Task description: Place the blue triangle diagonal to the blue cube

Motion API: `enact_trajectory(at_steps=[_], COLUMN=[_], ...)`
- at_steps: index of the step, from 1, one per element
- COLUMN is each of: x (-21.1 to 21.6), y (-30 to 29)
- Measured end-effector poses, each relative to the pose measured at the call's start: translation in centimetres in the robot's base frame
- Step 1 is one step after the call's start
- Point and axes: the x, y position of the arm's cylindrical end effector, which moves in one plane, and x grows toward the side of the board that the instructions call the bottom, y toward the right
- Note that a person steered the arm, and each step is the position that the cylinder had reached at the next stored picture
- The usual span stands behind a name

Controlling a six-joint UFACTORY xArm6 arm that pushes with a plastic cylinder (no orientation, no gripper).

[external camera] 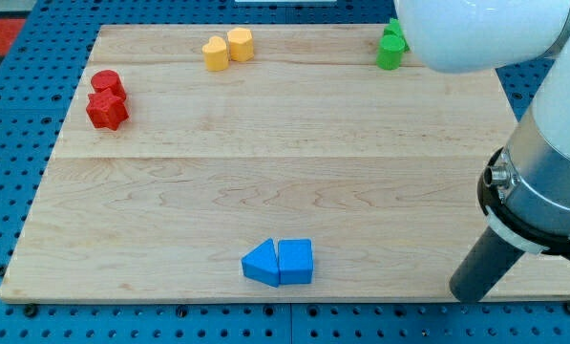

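Observation:
The blue triangle [260, 262] lies near the view's bottom, at the middle of the wooden board [265, 172]. The blue cube [296, 261] sits right beside it on its right, touching it. My rod comes down at the view's bottom right, and my tip [464, 295] rests near the board's bottom right edge, well to the right of the blue cube and apart from both blue blocks.
A red cylinder [106, 83] and a red star-like block [107, 110] sit at the upper left. Two yellow blocks [227, 48] sit at the top middle. Green blocks [391, 46] sit at the top right, partly hidden by the white arm [475, 33].

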Motion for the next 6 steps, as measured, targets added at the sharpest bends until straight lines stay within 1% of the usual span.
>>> enact_trajectory(at_steps=[1,2,3,4,5,6], x=[0.0,-0.2,-0.1,-2.6,-6.0,-9.3], y=[-2.0,-9.0,-13.5,-20.8,-25.9,-27.9])
